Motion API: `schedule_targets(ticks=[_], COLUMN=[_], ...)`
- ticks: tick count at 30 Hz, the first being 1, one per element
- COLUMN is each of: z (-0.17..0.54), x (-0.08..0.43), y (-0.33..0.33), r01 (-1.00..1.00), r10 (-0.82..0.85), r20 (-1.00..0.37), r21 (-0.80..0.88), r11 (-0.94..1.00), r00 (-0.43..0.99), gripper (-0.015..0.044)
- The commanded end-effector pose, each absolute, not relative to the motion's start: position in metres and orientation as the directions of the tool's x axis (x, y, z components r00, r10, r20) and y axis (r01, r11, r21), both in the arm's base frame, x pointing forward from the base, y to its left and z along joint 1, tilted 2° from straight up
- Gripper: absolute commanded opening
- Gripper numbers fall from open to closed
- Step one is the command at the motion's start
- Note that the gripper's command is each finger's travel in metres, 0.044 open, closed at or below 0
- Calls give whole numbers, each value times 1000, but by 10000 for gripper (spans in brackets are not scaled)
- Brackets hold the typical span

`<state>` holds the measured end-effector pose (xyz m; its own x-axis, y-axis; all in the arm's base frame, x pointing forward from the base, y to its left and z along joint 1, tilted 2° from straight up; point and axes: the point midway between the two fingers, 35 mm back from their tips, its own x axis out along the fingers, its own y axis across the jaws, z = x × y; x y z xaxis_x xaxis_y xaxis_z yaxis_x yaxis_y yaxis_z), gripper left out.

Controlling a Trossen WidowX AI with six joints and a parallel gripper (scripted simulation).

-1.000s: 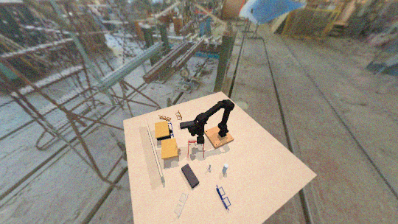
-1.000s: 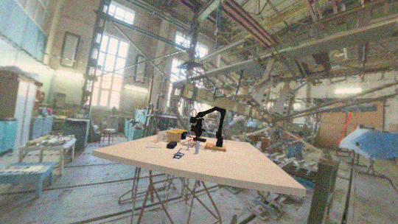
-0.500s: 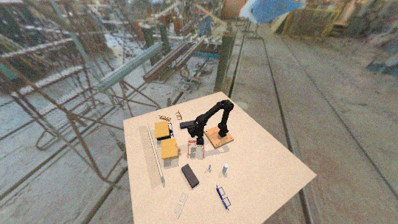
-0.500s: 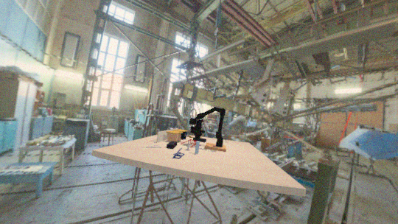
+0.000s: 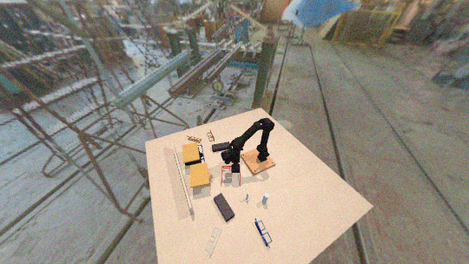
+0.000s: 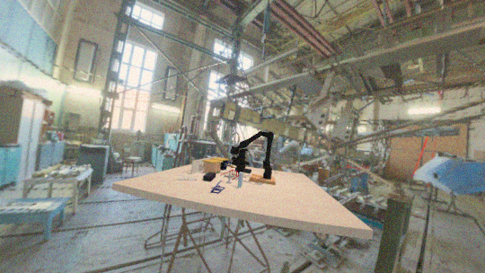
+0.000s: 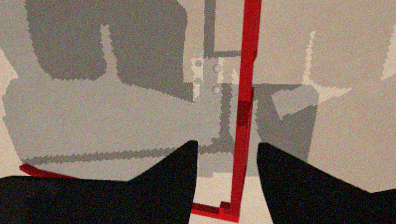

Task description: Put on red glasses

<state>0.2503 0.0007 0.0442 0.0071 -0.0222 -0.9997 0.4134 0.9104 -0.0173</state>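
Middle of the top frame, just below center: black gripper point(image 5: 235, 168) point(image 6: 244, 170) point(image 7: 227, 150), over the table point(image 5: 304, 204) point(image 6: 287, 206)
Gripper state: partly open, fingers apart, holding nothing
Red glasses point(image 5: 221, 176) point(image 7: 245, 105): under the gripper; one red bar runs up the wrist frame between the fingers, nearer the right-hand one in that frame; not on a head
Yellow-topped blocks: two, left of the red glasses, upper block point(image 5: 191, 152), lower block point(image 5: 200, 174)
Green tag: can't make out
Dark cases: one point(image 5: 223, 207) lower left of the arm, another point(image 5: 220, 147) above the red glasses
Blue glasses point(image 5: 262, 233) point(image 6: 217, 189): bottom of top frame
Wooden base point(image 5: 271, 165) point(image 6: 270, 181): under the arm, right of the gripper
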Motion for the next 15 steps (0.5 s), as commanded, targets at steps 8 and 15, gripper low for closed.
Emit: schedule_targets(ticks=[8,15], z=[26,30], x=[246,248], y=[0,0], r01=[411,415], r10=[-27,-22], r20=[-1000,-1000], r21=[-27,-19], r11=[911,910], r00=[-6,2], gripper=[140,113])
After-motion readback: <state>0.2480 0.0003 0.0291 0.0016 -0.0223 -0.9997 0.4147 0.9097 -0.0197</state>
